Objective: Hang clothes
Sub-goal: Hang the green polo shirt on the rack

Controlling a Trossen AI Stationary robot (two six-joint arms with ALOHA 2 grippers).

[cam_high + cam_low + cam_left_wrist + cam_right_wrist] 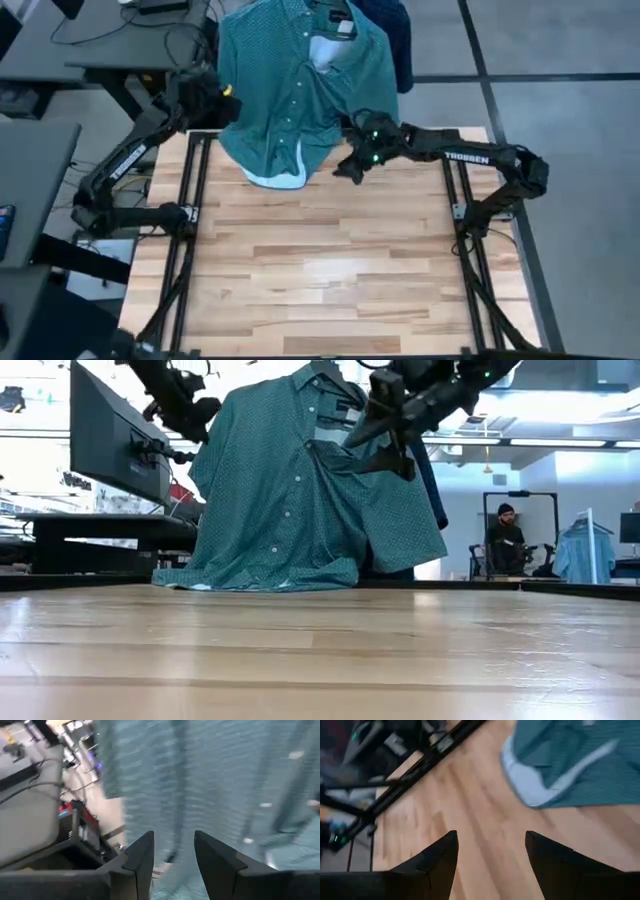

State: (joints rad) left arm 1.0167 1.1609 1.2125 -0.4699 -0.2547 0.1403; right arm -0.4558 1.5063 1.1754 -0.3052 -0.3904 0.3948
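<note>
While the teal shirt [295,95] hangs on a black hanger [338,22] at the table's [330,280] far edge, its hem pools on the wood w/ the pale lining turned out, so the step in hand looks like straightening the drape. Left gripper [222,95] sits at the shirt's left side, near the sleeve; in its wrist view the fingers [140,857] stand apart w/ fabric just ahead, nothing pinched. Right gripper [352,168] hovers over the far part of the table just right of the hem, released too, fingers [440,855] spread above bare wood. To do this well, prob. best to pinch only the outer hem, not the placket, and pull down and out gently so the hanger doesn't tip off its hook; keep both arms clear of each other near the front buttons. Count: 1 teal shirt, 1 navy garment [392,35] hanging behind it on the right, 1 hanger visible, 2 arms. No jeans in view. One person [503,540] stands far off in the room.
</note>
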